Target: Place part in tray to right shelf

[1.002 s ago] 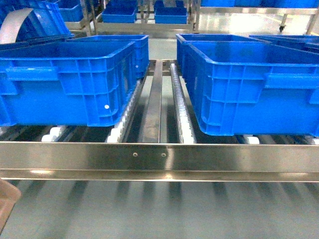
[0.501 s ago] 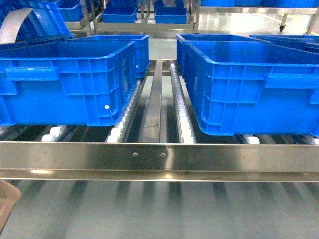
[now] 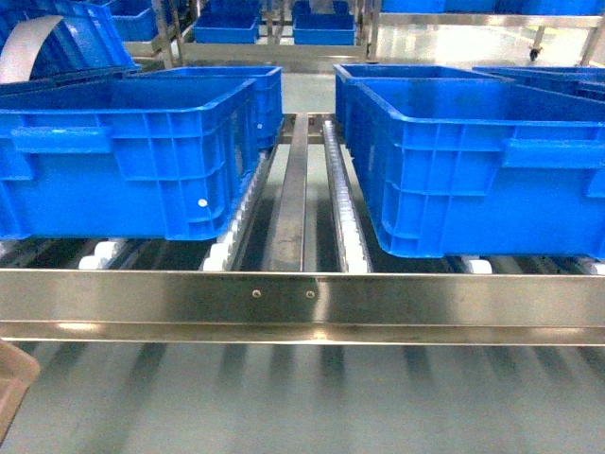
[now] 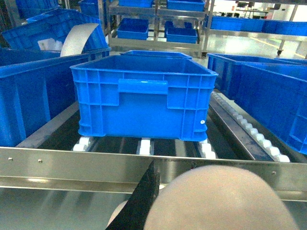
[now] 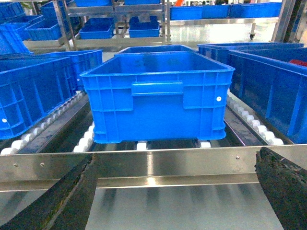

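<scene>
The part is in view in my left gripper. The right shelf [image 3: 302, 298] spans the view ahead, its shiny front rail [image 5: 168, 165] across white roller tracks [image 3: 345, 222]. In the right wrist view my right gripper [image 5: 175, 191] is open and empty, with its dark fingers [image 5: 62, 201] far apart just before the rail. My left gripper [image 4: 158, 201] shows one black finger [image 4: 141, 201] near mid-frame. That finger presses against a large rounded beige object [image 4: 220, 199], which hides the other finger. A beige corner [image 3: 11, 388] shows at the head view's lower left.
Large blue crates sit on the rollers, one on the left [image 3: 123, 156] and one on the right [image 3: 473, 161], with a bare track lane [image 3: 293, 199] between them. More blue crates fill the racks behind [image 3: 227, 24]. A grey floor [image 3: 312, 397] lies below the rail.
</scene>
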### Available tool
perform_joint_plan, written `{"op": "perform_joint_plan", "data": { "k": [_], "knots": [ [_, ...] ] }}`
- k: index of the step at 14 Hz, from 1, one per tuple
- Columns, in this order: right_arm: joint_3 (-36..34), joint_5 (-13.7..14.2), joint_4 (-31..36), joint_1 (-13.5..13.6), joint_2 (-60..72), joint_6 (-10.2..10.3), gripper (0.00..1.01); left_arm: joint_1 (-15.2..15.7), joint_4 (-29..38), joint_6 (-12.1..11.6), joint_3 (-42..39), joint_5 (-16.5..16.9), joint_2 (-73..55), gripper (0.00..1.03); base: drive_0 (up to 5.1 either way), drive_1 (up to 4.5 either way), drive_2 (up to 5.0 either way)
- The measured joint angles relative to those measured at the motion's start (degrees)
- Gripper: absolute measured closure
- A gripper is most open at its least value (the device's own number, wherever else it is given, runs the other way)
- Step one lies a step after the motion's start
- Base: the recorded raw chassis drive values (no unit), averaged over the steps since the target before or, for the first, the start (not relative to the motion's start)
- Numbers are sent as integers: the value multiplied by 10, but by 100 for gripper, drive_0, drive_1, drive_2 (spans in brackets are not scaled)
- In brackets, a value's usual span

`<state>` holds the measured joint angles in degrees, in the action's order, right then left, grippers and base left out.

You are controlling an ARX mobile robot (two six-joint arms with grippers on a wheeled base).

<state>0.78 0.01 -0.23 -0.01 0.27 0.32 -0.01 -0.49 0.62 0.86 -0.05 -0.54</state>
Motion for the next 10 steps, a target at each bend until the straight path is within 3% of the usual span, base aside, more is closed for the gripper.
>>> {"op": "perform_joint_plan", "data": {
  "k": [10],
  "knots": [
    [0, 0, 0, 0, 0, 0, 3, 0, 0, 0, 0, 0, 0, 89, 0, 0, 0]
  ]
}}
